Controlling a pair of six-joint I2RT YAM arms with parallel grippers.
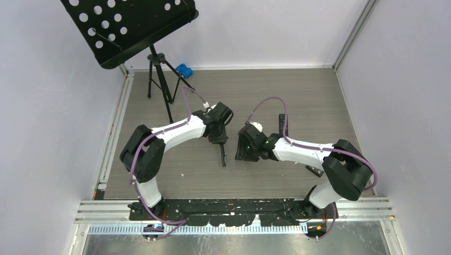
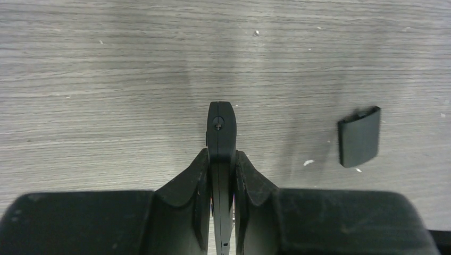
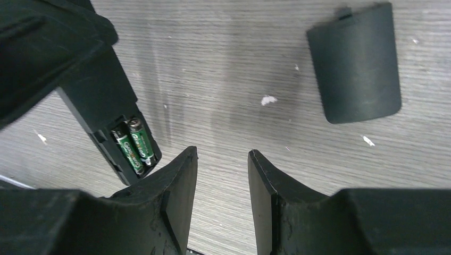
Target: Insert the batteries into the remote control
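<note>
left gripper (image 2: 222, 159) clamped on the remote control (image 2: 222, 133), held edge-on between both fingers over the table (image 2: 106, 79); rear length of it cut off at the bottom of the wrist view. right gripper (image 3: 222, 159) parted, bare wood showing between the fingers, holding nothing, just beside the remote's open end. in the open compartment there: two dark green batteries (image 3: 134, 144) side by side, print too blurred to read, lower tips just clear of the near finger. farther out, flat on the grey wood-grain, a black cover (image 3: 355, 62), apart from both grippers. beyond, at the back left by the pale walls (image 1: 266, 26), a black perforated music stand (image 1: 127, 26) on a tripod and a small blue object (image 1: 184, 69), too small to identify.
</note>
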